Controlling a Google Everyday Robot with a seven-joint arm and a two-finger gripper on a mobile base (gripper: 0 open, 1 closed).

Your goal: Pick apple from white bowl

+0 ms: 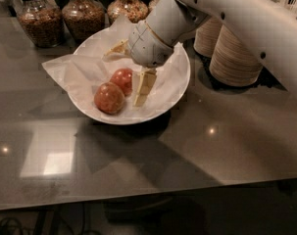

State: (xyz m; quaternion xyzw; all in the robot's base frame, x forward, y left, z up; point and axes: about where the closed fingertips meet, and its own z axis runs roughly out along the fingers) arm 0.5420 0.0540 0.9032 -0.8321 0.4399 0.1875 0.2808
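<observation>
The white bowl (180,84), lined with crumpled white paper, stands on the dark counter. Two apples lie in it. The dull brownish-red apple (109,98) is at the front left. A brighter red apple (122,79) lies just behind it. My gripper (130,67) hangs over the bowl from the upper right and is open. One cream finger (143,87) reaches down to the paper just right of the brighter apple. The other finger (116,47) sits behind the apples near the bowl's back. Neither finger touches the dull apple.
Glass jars of snacks (82,16) line the back edge behind the bowl. Stacks of cream paper bowls (235,60) stand to the right, partly under my arm. The paper liner (64,70) spills over the bowl's left rim.
</observation>
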